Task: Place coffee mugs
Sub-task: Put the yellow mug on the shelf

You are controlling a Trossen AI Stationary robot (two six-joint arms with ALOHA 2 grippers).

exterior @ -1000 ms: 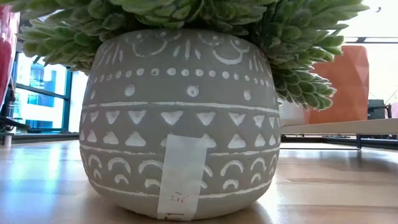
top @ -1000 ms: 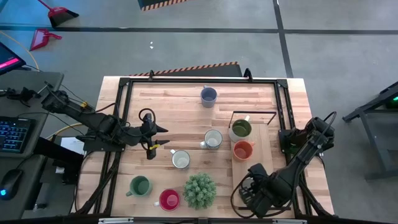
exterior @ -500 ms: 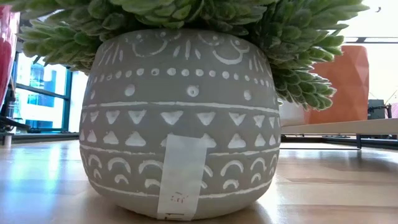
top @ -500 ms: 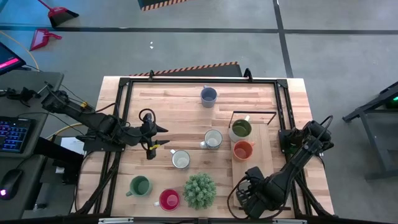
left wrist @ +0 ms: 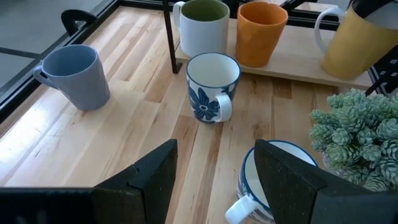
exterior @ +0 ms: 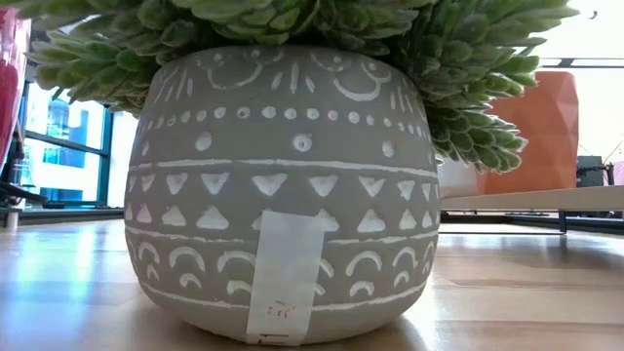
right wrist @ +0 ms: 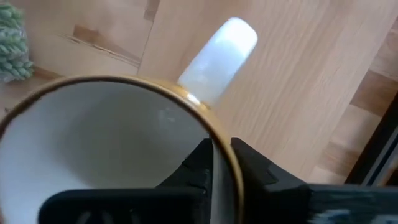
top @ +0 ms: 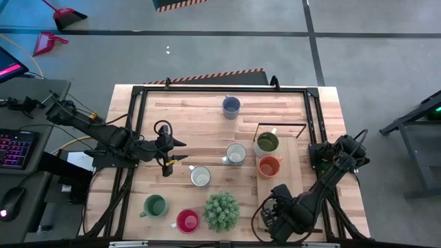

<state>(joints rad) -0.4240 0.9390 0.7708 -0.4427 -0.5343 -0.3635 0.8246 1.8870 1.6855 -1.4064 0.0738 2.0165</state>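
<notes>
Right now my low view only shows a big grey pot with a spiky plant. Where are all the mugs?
Observer: Looking straight down, seven mugs stand spread over the table, beside and beyond that plant.
Operator: Is a tool holding one?
Observer: Yes. The right tool pinches the rim of a yellow mug, to the right of the plant near the table's edge.
Operator: And the other tool?
Observer: The left tool hovers open over the table's left side, holding nothing.
</notes>
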